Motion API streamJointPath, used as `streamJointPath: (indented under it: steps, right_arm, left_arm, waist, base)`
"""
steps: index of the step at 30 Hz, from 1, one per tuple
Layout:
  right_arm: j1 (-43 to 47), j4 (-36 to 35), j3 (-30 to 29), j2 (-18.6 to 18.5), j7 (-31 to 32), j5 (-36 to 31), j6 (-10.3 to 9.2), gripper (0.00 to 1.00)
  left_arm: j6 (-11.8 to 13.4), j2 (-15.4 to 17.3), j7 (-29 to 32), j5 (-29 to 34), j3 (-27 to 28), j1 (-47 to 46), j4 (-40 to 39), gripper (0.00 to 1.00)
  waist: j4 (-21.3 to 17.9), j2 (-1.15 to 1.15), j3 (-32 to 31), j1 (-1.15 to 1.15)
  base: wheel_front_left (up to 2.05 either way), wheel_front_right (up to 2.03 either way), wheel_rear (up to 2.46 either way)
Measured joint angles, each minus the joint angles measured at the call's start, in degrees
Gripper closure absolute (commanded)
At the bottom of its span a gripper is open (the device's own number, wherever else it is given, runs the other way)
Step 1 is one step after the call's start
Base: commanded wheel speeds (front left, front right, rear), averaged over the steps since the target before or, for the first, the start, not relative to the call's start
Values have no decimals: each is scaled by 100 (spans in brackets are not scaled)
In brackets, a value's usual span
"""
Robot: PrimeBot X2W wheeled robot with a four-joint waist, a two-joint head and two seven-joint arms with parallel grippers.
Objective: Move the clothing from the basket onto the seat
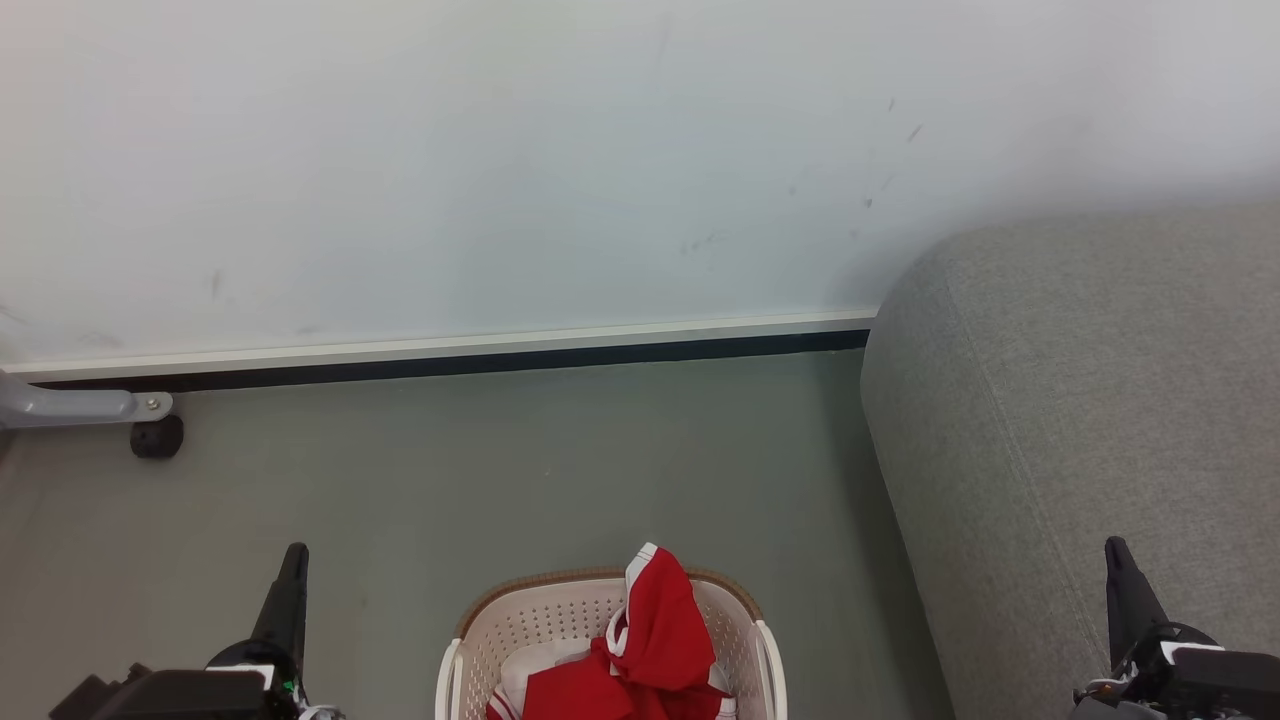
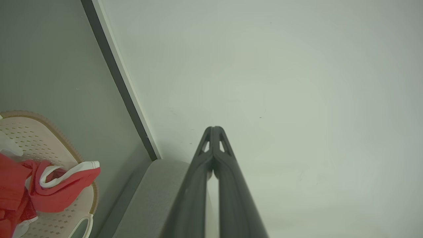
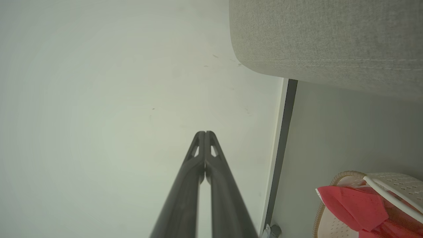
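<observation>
Clothing (image 1: 655, 640) heaped in basket (image 1: 540, 625), peak toward wall (image 1: 500, 150)

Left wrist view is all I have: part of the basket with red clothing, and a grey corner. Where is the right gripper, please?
Observer: The right gripper is low at the right of the head view, shut, with the grey seat behind it.
Operator: Does it hold clothing?
Observer: No, it is empty; the clothing lies in the basket.
Operator: Anything else nearby?
Observer: A dark caster wheel stands far left in the head view.
</observation>
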Motion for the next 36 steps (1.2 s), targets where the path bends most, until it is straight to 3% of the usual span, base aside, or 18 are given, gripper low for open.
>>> streamJointPath:
  steps: [6,7,19,23,36]
  right_arm:
    - [0,0,0,0,0,0,0,100]
    - [0,0,0,0,0,0,0,0]
    - [258,300,146,101,-136,-31,-34,0]
    - [267,297,174,100,-259,-238,-44,0]
    - [362,91,465,85,-515,-1416,-335,0]
  left_arm:
    - [0,0,0,0,0,0,0,100]
    - [0,0,0,0,0,0,0,0]
    - [10,-65,-132,45,-181,281,274,0]
    - [54,-65,-264,335,-269,282,240,0]
    - [304,-35,-519,1389,-458,282,-3,0]
  waist:
    - [0,0,0,0]
    - [0,0,0,0]
    - [2,0,-25,0]
    - [9,0,-87,0]
    - [26,0,-187,0]
  base:
    - [0,0,0]
    - [0,0,0]
    - [0,0,0]
    - [0,0,0]
    - [0,0,0]
